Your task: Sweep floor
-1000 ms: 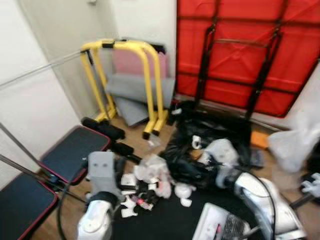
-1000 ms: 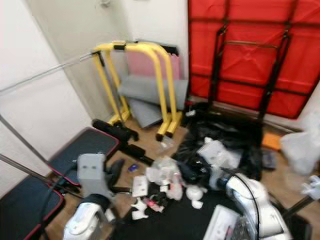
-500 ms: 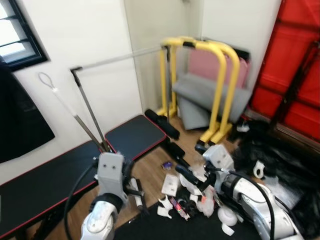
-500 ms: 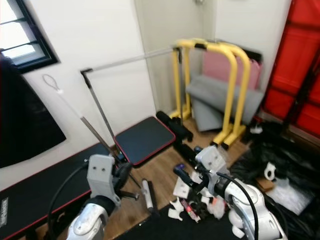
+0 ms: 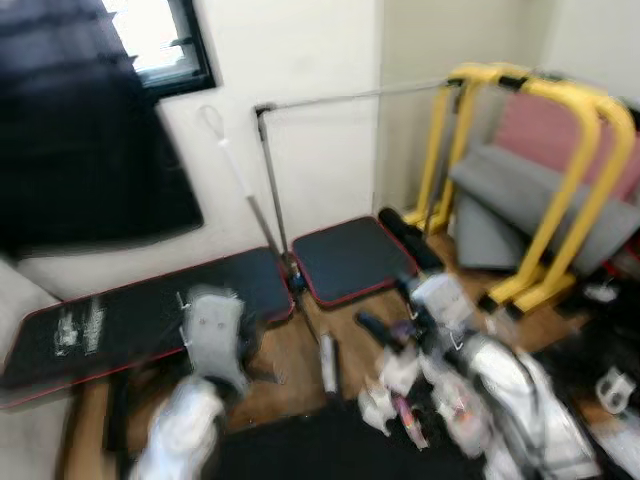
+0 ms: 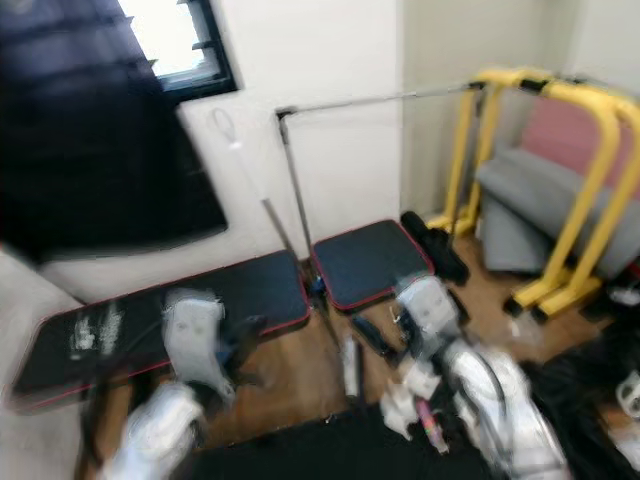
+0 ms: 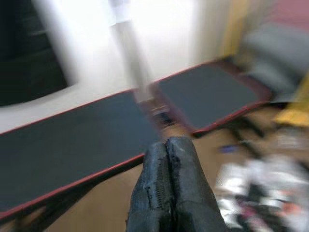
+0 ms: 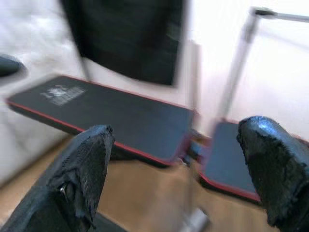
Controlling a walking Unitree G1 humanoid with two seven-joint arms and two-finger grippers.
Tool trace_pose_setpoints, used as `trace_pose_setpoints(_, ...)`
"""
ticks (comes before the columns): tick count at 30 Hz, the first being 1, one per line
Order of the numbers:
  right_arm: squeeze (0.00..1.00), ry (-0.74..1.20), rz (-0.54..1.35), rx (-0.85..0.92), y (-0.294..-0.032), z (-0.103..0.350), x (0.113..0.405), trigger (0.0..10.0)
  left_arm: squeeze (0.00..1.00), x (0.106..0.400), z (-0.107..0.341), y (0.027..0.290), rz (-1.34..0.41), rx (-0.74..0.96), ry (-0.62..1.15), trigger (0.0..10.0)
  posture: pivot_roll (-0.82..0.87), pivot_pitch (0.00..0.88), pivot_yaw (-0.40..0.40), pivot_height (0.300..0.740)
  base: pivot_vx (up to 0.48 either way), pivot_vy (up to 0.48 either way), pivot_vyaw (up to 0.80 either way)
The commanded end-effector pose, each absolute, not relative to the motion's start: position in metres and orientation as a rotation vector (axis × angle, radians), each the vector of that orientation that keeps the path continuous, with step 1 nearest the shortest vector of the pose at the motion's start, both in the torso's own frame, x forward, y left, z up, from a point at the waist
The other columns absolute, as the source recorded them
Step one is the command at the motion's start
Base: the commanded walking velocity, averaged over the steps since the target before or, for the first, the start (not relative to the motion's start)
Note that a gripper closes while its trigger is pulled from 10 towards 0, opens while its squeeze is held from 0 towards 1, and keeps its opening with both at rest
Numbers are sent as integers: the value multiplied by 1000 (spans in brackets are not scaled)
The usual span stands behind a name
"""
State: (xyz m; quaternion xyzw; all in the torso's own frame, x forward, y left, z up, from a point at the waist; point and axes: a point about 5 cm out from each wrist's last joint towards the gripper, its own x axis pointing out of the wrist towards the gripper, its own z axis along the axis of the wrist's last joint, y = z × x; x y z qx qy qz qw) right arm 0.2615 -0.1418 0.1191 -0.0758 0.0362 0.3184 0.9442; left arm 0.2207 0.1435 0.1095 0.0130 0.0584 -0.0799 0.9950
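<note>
Two grippers hover over the wooden floor: left gripper fingers pressed together, right gripper fingers wide. Litter lies at 5 o'clock, a black bench at 9 o'clock.

No readable text. A white logo/print sits on the black bench pad, near its end by the left wall, but motion blur leaves it illegible in all views.

Home gym room, weight bench, yellow dip bars, wood floor
</note>
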Motion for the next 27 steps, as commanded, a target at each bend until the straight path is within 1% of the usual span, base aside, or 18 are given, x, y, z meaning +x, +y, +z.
trace_pose_setpoints(1,0,84,640,-158,-145,118,261,10000,0,218,107,140,-183,39,141,10000,-75,0,6,740,0,0,800)
trace_pose_setpoints(11,0,80,589,-162,-150,120,266,10000,0,219,107,142,-161,27,144,10000,-83,0,6,740,0,0,800)
trace_pose_setpoints(13,0,86,541,-187,-155,119,271,10000,0,220,108,143,-146,8,138,10000,-83,0,2,740,0,0,800)
trace_pose_setpoints(15,0,97,487,-187,-158,118,275,10000,0,220,109,146,-119,-21,131,10000,-83,0,2,740,0,0,0)
trace_pose_setpoints(19,0,108,459,-207,-160,117,276,10000,0,220,109,147,-107,-37,133,10000,-85,0,-2,740,0,0,0)
trace_pose_setpoints(21,0,119,482,-214,-160,117,275,10000,0,220,108,148,-103,-48,141,10000,-85,0,-2,740,296,0,0)
trace_pose_setpoints(24,0,136,479,-258,-163,113,276,10000,0,221,108,148,-106,-53,143,10000,-83,0,-4,740,339,0,800)
trace_pose_setpoints(27,0,134,458,-235,-164,114,278,10000,0,221,107,148,-107,-55,145,10000,-81,0,-2,740,333,0,800)
